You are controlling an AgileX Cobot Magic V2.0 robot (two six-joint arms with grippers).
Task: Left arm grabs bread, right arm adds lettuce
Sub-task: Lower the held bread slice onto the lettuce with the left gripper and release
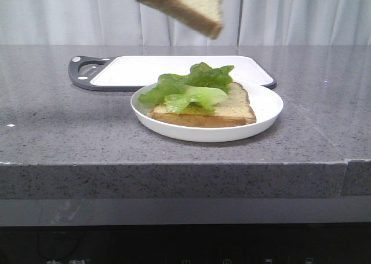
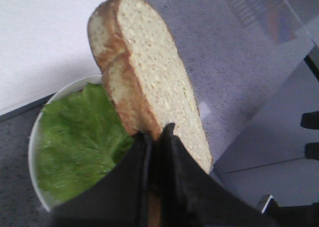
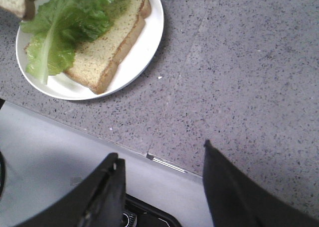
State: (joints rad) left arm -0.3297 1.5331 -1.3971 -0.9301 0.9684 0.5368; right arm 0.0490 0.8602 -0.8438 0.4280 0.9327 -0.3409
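Observation:
A thick slice of bread (image 2: 149, 72) hangs in the air, pinched by its lower edge in my left gripper (image 2: 158, 132), which is shut on it. In the front view that bread (image 1: 185, 3) floats tilted high above the plate; the gripper itself is out of that frame. On the white plate (image 1: 264, 110) lies a second slice (image 1: 232, 110) with the ruffled green lettuce (image 1: 188, 90) spread over it. My right gripper (image 3: 162, 160) is open and empty, hovering over the counter's front edge, away from the plate (image 3: 147, 35) and its lettuce (image 3: 65, 23).
A white cutting board (image 1: 145, 70) with a dark grey handle end lies behind the plate. The grey speckled counter (image 1: 69, 125) ends in a front edge (image 1: 174, 162) close to the plate. White curtains hang at the back.

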